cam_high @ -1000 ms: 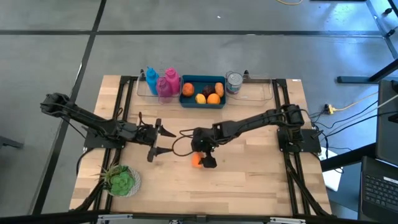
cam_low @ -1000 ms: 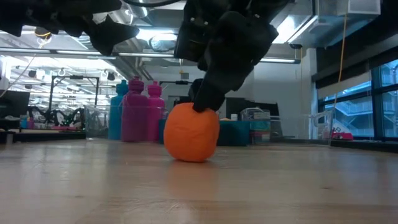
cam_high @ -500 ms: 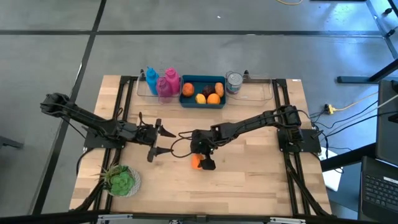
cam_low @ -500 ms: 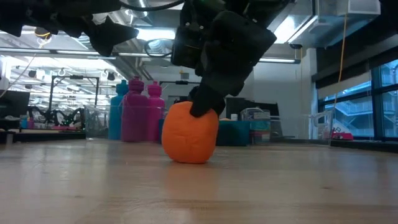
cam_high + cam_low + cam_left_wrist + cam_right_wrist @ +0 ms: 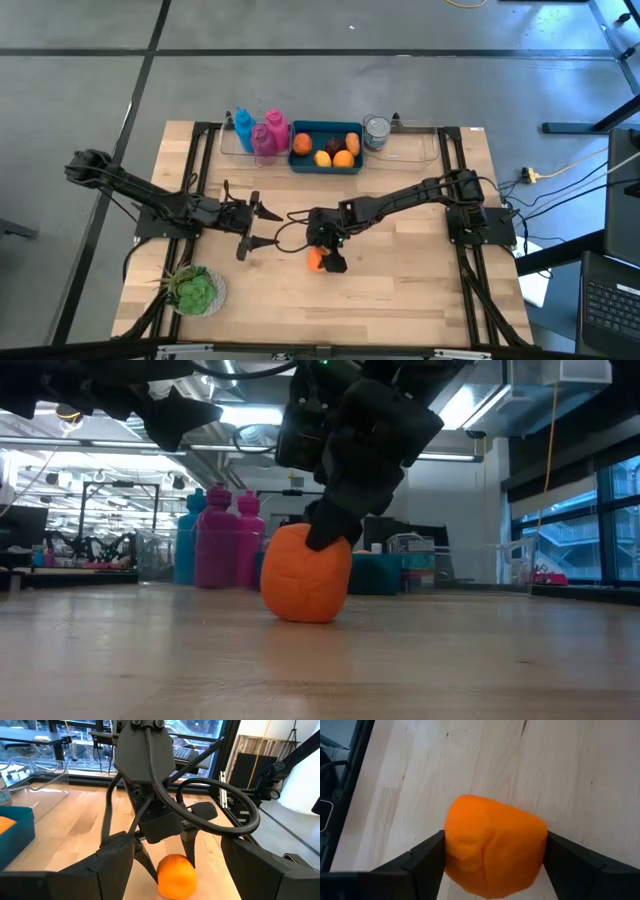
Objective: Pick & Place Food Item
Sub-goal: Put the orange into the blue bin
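An orange soft fruit [image 5: 315, 260] sits on the wooden table a little near of its middle; it also shows in the low view as the orange fruit [image 5: 305, 573] and in the left wrist view [image 5: 176, 876]. My right gripper [image 5: 324, 256] stands over it, shut on it. My left gripper [image 5: 250, 227] hovers open to the fruit's left, pointing at it, its fingers wide apart [image 5: 176, 845]. My right gripper pinches the orange fruit's two opposite sides [image 5: 451, 840] between its fingers [image 5: 422, 860], coming from above and slanting down. The sides look pressed flat between the pads. The fruit's underside [image 5: 305, 615] rests on the table.
A blue bin [image 5: 326, 162] holding fruit stands at the far edge, with pink [image 5: 270, 135] and blue [image 5: 243, 128] bottles in a clear tray to its left and a can [image 5: 376, 132] to its right. A potted green plant [image 5: 195, 290] sits near the left corner.
The right gripper has come down slightly and closed on the orange fruit. In the low view the fruit's outline has gone from round to more squared. The left arm has kept still.
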